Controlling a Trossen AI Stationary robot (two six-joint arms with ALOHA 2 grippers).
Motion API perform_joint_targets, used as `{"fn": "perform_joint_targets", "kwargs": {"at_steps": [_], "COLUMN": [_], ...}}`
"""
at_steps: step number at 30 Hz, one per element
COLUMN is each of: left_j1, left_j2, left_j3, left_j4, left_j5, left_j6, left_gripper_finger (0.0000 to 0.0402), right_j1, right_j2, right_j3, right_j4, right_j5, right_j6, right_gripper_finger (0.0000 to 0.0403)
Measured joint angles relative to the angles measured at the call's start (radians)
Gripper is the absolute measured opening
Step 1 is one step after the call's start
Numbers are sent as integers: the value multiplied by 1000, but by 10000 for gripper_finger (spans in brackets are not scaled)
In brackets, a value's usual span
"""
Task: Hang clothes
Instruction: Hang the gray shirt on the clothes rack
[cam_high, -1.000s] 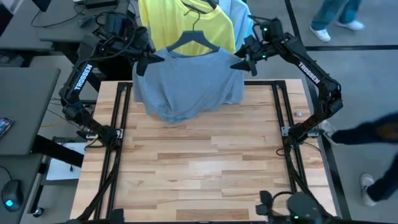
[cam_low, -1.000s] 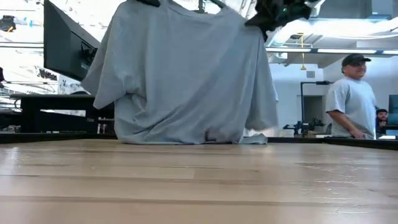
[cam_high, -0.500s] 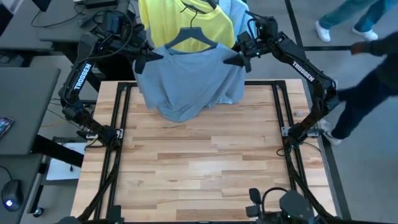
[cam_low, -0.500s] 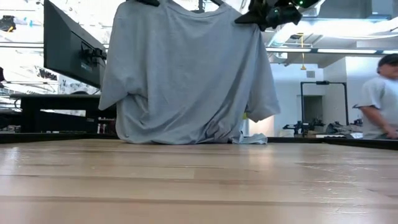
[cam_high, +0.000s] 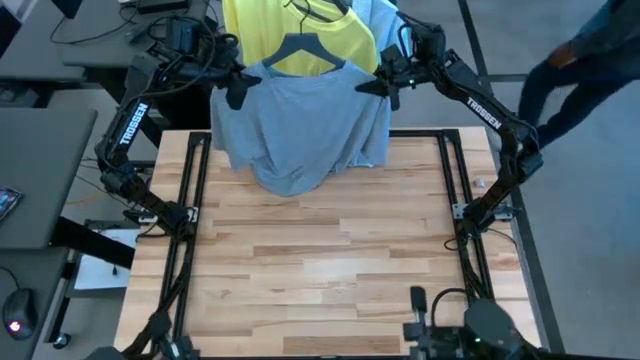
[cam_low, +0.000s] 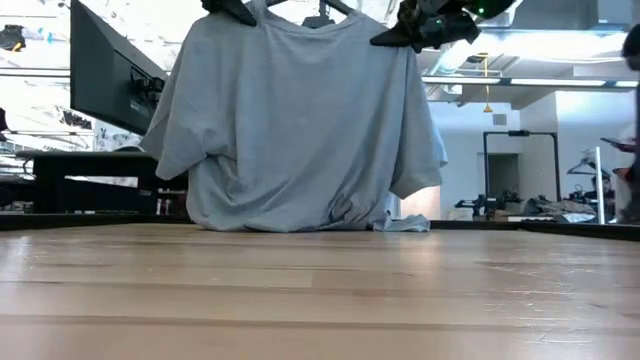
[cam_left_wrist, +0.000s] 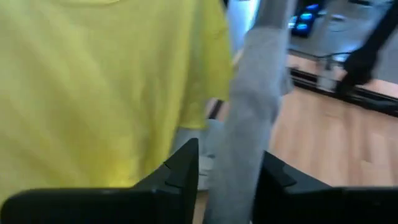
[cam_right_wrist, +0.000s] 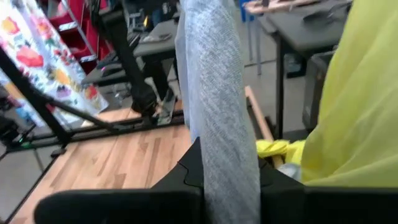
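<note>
Grey T-shirt (cam_high: 300, 125) hangs on a black hanger (cam_high: 312, 48) at the top centre of the high view, over the far edge of the wooden table (cam_high: 320, 270); its lower hem is bunched and rests on the tabletop, seen at mid-height in the low view (cam_low: 300, 120). Left gripper (cam_high: 233, 88) sits at the shirt's left shoulder, upper left of the high view. In the left wrist view its two dark fingers (cam_left_wrist: 180, 165) stand on either side of a fold of grey cloth (cam_left_wrist: 245, 130) with a little gap showing, so the jaws look partly parted around the fabric; cannot tell whether it is actually gripped. Right gripper (cam_high: 378, 85) sits at the shirt's right shoulder, upper right of centre. In the right wrist view its fingers (cam_right_wrist: 189, 165) press against both sides of a vertical grey fold (cam_right_wrist: 217, 99): closed on the grey T-shirt. Neon-yellow T-shirt (cam_high: 295, 30) hangs just behind the grey one at the top edge, and fills much of the left wrist view (cam_left_wrist: 99, 87). A sliver of pale blue shirt (cam_high: 385, 15) shows to its right. A person (cam_high: 580, 60) is at the upper right, off the table.
</note>
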Motion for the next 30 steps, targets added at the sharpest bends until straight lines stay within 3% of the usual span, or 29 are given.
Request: {"fn": "perform_joint_targets", "kwargs": {"at_steps": [6, 12, 19, 26, 30], "left_j1": [16, 18, 24, 43, 48], "left_j2": [0, 1, 19, 57, 64], "left_j3": [0, -2, -5, -1, -1], "left_j4": [67, 234, 347, 136, 91], "left_j5": [-152, -184, -26, 243, 302], "left_j6": [-8, 6, -12, 151, 161], "left_gripper_finger": [135, 139, 140, 140, 139], "right_j1": [-36, -41, -32, -6, -8], "right_j2": [0, -2, 0, 28, 30], "right_j3": [0, 3, 6, 0, 0], "right_j4": [60, 95, 101, 24, -42], "right_j5": [11, 51, 47, 9, 0], "right_j6": [51, 81, 99, 63, 14], "right_gripper_finger": [21, 21, 21, 21, 21]}}
